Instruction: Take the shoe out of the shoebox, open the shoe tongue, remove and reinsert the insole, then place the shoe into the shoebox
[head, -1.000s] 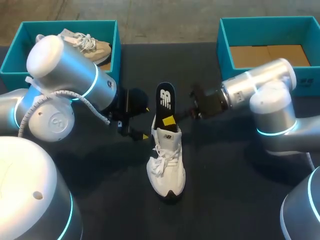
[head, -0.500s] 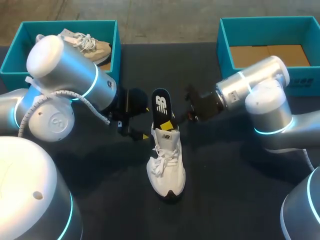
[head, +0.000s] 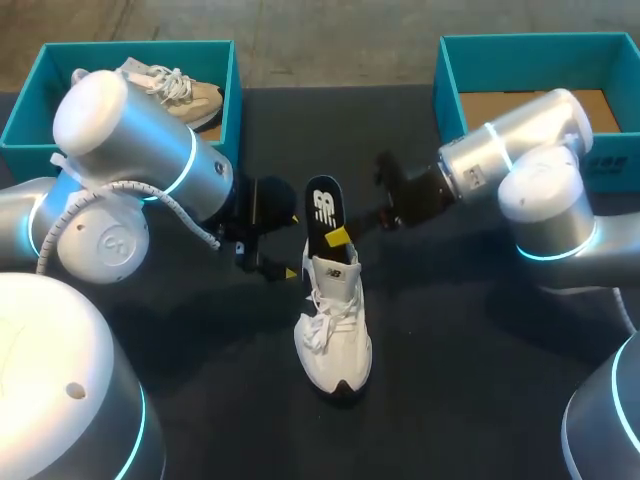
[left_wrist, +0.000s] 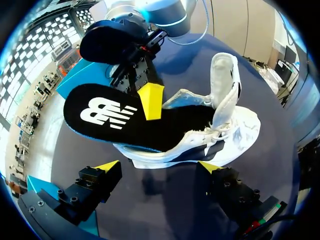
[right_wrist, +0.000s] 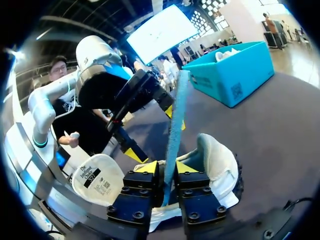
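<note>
While the right gripper (right_wrist: 167, 168) pinches the black insole (head: 321, 210), half-seated in the white shoe (head: 338, 330), the left gripper (left_wrist: 159, 166) sits beside the shoe's heel, its 2 fingers spread, holding nothing. Thin foam probably buckles easily; grip it low, near the shoe's collar.

The white lace-up trainer (head: 333, 325) stands in the middle of the dark table top (head: 450, 380), toe toward the near edge, with the black foam insole (head: 323, 213) rising from its heel opening toward the far side. The right gripper (head: 345, 237), entering from the right, clamps the insole's edge just above the collar; the left gripper (head: 290, 272) sits just left of the heel, fingers spread. A teal cardboard shoebox (head: 232, 100) holding a beige trainer (head: 175, 88) lies far left, a second teal shoebox (head: 447, 95) far right.
</note>
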